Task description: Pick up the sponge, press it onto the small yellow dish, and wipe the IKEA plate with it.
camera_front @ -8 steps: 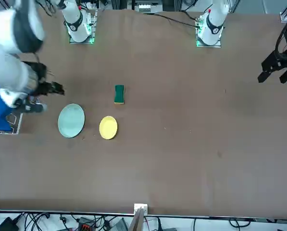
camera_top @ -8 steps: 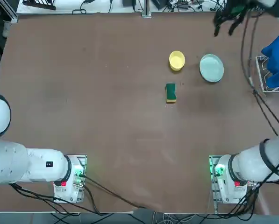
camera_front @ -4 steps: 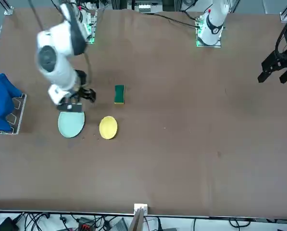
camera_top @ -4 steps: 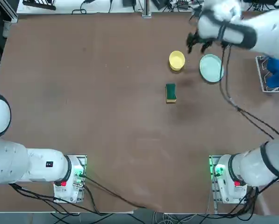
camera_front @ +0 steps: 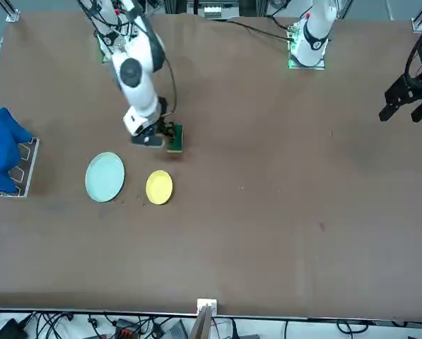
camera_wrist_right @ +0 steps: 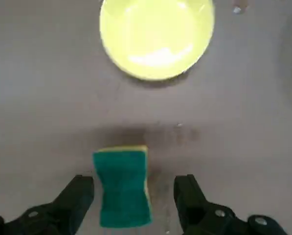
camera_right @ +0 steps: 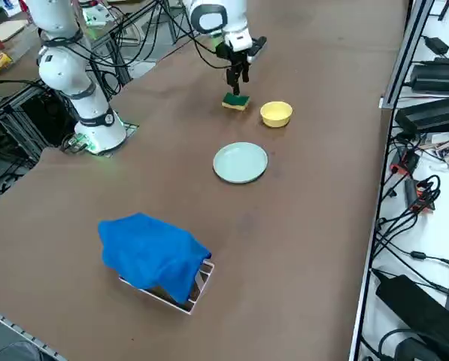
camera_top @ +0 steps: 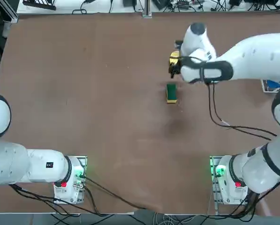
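The sponge (camera_wrist_right: 123, 188), green on top with yellow foam below, lies flat on the brown table (camera_top: 107, 93), and shows too as the sponge (camera_top: 171, 93) (camera_front: 175, 139) (camera_right: 236, 101). My right gripper (camera_wrist_right: 133, 196) (camera_right: 238, 81) (camera_front: 167, 132) hovers just above it, open, a finger on either side and neither touching. Just beyond the sponge sits the small yellow dish (camera_wrist_right: 157, 36) (camera_front: 159, 187) (camera_right: 276, 113), with nothing in it. The pale blue-green IKEA plate (camera_front: 104, 176) (camera_right: 241, 162) lies beside the dish, on the robot's right. In the top view my arm hides the plate and most of the dish (camera_top: 173, 58).
A blue cloth (camera_right: 153, 254) (camera_front: 2, 148) is draped over a small rack at the table's right edge, past the plate. Cables run from the arm bases along the near edge. The parked left arm stays at the near left.
My right arm has swung in from the far right corner, passed over the plate and come down over the sponge. The gripper stayed open. Sponge and dishes have not moved.
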Tool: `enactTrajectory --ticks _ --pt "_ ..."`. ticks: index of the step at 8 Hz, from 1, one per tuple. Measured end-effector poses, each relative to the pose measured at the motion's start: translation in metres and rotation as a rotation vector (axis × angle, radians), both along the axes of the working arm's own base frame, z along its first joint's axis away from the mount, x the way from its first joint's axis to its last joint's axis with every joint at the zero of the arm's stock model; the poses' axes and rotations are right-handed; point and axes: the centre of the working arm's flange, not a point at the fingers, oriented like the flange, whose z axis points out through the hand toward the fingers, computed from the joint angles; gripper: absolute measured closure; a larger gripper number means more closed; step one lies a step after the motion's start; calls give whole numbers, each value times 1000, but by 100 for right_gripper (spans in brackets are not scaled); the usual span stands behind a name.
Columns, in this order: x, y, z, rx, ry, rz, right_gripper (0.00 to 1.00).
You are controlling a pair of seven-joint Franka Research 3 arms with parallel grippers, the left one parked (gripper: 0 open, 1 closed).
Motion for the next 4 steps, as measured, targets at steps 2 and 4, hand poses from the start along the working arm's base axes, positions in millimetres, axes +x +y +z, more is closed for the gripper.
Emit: enactTrajectory --ticks 2,4 --pt "-8 11 -13 -1 6 13 0" --pt "-13 17 -33 1 10 25 0"
